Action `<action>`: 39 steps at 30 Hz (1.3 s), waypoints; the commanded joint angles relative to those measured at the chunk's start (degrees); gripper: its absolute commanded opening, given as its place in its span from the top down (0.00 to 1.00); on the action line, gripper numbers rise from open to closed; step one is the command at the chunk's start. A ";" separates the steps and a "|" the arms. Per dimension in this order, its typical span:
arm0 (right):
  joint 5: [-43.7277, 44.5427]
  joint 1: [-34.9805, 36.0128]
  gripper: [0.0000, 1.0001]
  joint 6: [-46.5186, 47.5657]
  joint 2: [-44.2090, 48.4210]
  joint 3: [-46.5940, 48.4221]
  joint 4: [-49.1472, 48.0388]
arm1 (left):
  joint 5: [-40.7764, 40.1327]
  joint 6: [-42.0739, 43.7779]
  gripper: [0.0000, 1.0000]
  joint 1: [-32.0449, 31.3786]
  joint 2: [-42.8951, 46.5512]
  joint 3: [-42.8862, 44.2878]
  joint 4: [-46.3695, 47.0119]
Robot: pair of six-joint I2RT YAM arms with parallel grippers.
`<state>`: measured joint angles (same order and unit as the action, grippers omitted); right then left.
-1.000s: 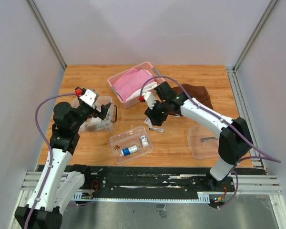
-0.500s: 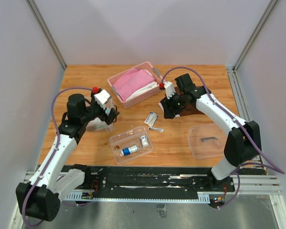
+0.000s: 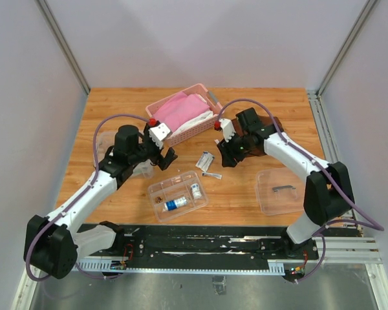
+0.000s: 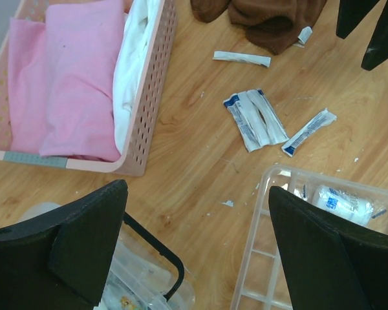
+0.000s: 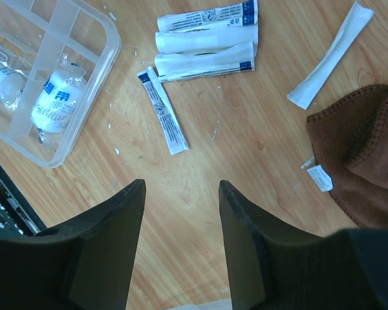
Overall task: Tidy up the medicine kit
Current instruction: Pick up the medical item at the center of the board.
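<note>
Several flat packets (image 5: 204, 42) lie overlapping on the counter (image 3: 278, 110), just beyond the far right corner of the divided tray (image 3: 178, 197), with one thin sachet (image 5: 163, 110) nearer the tray. They look light, limp and slick, lying flush on the wood, so a pinch across the narrow width near one end seems best; the stack may slide apart. The left gripper (image 4: 197, 194) and right gripper (image 5: 181, 190) both hang spread and empty beyond the tray's far edge.

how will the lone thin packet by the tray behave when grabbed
Likely floppy and light: the packet is a thin flat strip. It lies flush on the table, so it may skid rather than lift. Flat, so unlikely to roll.
</note>
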<state>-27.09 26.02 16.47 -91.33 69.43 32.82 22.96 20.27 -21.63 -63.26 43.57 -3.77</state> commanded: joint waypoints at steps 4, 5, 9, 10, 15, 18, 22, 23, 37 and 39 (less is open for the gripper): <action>-0.54 4.06 0.47 4.97 -5.41 1.47 -1.92 | -0.94 -0.50 0.05 -0.41 4.00 -4.33 4.64; -0.22 4.94 0.46 5.55 -6.71 2.16 -1.62 | -1.29 -0.50 0.05 -0.38 4.61 -4.25 4.35; 1.70 6.96 0.46 7.59 -11.32 5.40 0.09 | -1.50 -0.21 0.04 -0.42 6.65 -4.81 4.91; 1.84 7.15 0.45 8.14 -12.46 6.10 0.58 | -1.56 -0.23 0.03 -0.39 6.97 -4.88 4.91; 2.10 7.41 0.45 10.70 -16.94 8.04 2.19 | -1.88 0.73 0.02 -0.43 8.51 -4.98 5.08; 2.57 7.80 0.46 12.20 -18.27 8.57 2.50 | -2.09 1.29 0.01 -0.42 9.15 -5.08 5.06; 3.88 8.82 0.46 14.24 -19.15 8.37 2.32 | -2.27 2.08 0.01 -0.43 9.96 -5.21 4.91; 4.24 9.13 0.46 14.48 -19.46 8.23 2.02 | -2.23 2.26 0.01 -0.43 10.12 -5.36 4.96; 10.30 12.12 0.77 18.18 -20.63 5.10 -1.20 | -3.01 3.64 0.01 -0.37 10.62 -5.64 4.83; 9.65 12.06 0.85 19.48 -19.23 4.51 -0.65 | -3.59 3.79 0.01 -0.35 10.76 -5.52 4.67</action>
<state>-18.35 37.26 33.17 -111.35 76.14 31.29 20.38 23.11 -21.63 -53.69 38.52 -0.23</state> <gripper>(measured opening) 0.222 0.991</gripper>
